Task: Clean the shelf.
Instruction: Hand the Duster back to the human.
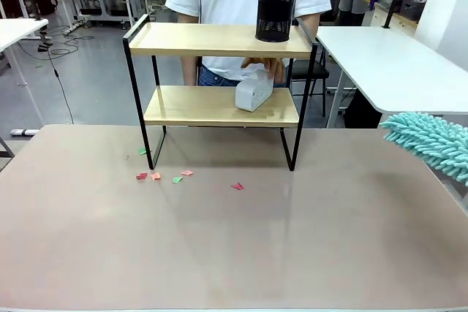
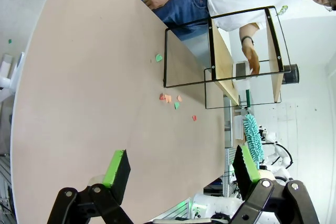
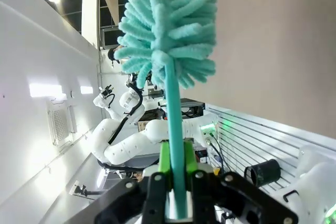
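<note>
At far edge of worktop (image 1: 219, 239): shelf (image 1: 219, 107) stands upright on four black legs, both wooden boards level.
Shelf, top board: black mesh cup (image 1: 276, 14) near its right end, upright.
Shelf, lower board: white box-like item (image 1: 254, 93) right of centre, tilted; person's hand (image 1: 265, 68) rests on top of it from behind.
Person: white T-shirt, standing right behind the shelf at the far side.
Worktop debris: small paper scraps (image 1: 164, 176), red, orange and green, on the surface just in front of the shelf's front-left leg; one more red scrap (image 1: 237, 186) further right, below the shelf middle; one green scrap (image 1: 143, 151) beside the left leg.
Left end effector (image 2: 181, 169): released, green pads spread wide, nothing between them; hangs over bare worktop, well apart from shelf and scraps.
Right end effector (image 3: 177, 182): clenched on the teal handle of the duster (image 3: 168, 30); handle runs straight up between the green pads.
Duster head: fluffy teal chenille, visible in front view at the right edge (image 1: 433, 144), above the worktop's right side, well apart from the shelf.
</note>
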`<state>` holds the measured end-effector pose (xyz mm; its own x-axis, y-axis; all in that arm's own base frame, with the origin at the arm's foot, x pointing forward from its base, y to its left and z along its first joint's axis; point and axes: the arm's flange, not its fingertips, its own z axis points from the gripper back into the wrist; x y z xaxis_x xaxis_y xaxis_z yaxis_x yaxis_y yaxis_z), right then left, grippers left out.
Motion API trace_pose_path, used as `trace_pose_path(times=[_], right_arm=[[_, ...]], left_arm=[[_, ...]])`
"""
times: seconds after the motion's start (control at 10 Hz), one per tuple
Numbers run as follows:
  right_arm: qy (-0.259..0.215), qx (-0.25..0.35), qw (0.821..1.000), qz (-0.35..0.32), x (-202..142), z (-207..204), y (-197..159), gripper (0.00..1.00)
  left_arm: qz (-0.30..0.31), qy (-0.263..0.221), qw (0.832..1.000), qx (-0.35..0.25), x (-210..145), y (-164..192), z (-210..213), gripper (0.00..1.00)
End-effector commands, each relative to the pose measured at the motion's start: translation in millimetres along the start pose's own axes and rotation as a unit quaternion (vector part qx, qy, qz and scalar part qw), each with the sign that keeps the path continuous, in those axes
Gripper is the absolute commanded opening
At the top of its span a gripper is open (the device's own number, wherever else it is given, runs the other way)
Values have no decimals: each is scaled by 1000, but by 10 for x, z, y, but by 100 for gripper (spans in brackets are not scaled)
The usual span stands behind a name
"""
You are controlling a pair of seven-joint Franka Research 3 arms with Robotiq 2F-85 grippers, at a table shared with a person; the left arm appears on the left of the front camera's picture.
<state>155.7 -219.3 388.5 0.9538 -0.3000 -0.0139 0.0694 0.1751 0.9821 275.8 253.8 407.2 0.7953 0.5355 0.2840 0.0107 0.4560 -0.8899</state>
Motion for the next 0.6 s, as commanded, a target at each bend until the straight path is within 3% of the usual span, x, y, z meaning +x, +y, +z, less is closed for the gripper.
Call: trace_pose_path(times=[0.0,0.1,0.2,0.3,0.5], right_arm=[[7,-1,1000,5,-59,18,37,13],[0,0,1000,0,0,0,0,13],[53,-11,994,96,-26,-119,498,13],[124,31,976,175,-41,-225,1085,13],[284,-2,930,235,-297,-827,1646,13]], left_arm=[[0,0,1000,0,0,0,0,100],[3,99,994,-52,15,-174,-49,100],[-65,154,983,-71,-125,-643,-227,100],[-107,245,960,-84,-363,-1168,-506,100],[-162,354,918,-69,-900,-1687,-1104,100]])
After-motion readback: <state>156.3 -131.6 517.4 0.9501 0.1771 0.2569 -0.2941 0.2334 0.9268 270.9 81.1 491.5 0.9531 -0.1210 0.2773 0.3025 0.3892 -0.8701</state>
